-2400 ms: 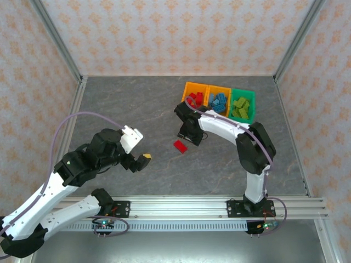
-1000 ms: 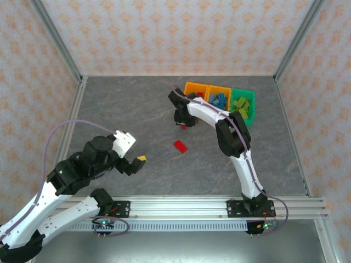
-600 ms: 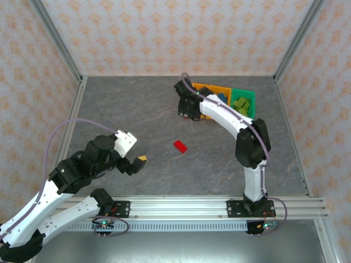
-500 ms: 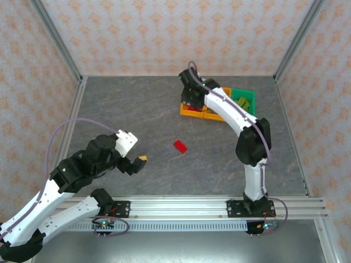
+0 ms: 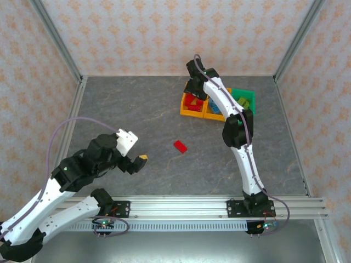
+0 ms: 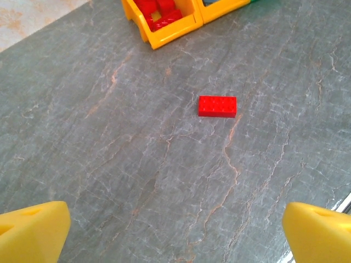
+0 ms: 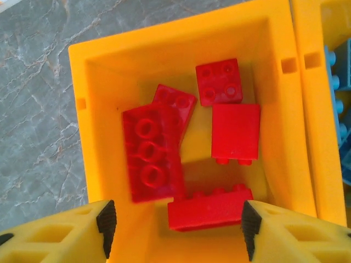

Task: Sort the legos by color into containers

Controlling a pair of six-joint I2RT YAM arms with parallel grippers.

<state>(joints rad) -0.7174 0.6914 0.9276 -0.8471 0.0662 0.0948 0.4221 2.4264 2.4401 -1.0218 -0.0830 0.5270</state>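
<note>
- Grey marbled tabletop (image 5: 126,109), boxed in by patterned walls (image 5: 164,38), is carrying the three joined containers (image 5: 192,114) at its back edge.
- My right tool (image 7: 175,230) is hovering over the left orange bin (image 7: 82,109). Its jaws are standing apart and, as far as I can judge, clamping nothing.
- Red legos (image 7: 153,153) are lying loose in that bin. One long piece is sitting directly below the tool.
- Blue legos (image 7: 340,109) are showing in the neighbouring bin. The green bin (image 5: 249,96) is sitting beyond that.
- Step in hand, as I am reading it: finishing a drop into the red bin.
- To do it well, I am planning to lift straight up and clear the bin walls before swinging away. The row looks light and could be dragged.
- One red brick (image 6: 218,106) is lying flat on open tabletop, between the two arms and well apart from the containers.
- My left tool (image 6: 175,235) is waiting wide open and empty, looking down at that brick.
- Nothing is blocking the path to the brick.
</note>
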